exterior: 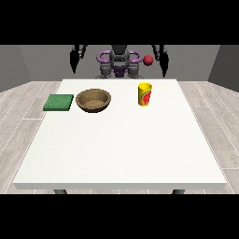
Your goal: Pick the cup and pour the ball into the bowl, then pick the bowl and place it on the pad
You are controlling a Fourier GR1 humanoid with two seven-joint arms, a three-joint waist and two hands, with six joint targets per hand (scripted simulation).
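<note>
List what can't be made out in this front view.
- Cup interior: hidden by its own wall.
- Red ball: seen above the table's far edge; what supports it can't be told.
- Both hands: too small to read fingers.
- Table legs: mostly hidden beneath the tabletop.

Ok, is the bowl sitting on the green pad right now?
No, the bowl rests on the white table just beside the green pad, towards the cup.

a yellow cup (145,94) with a red mark, a brown bowl (93,100), a green pad (59,102), a red ball (148,60), a white table (121,149).
</note>
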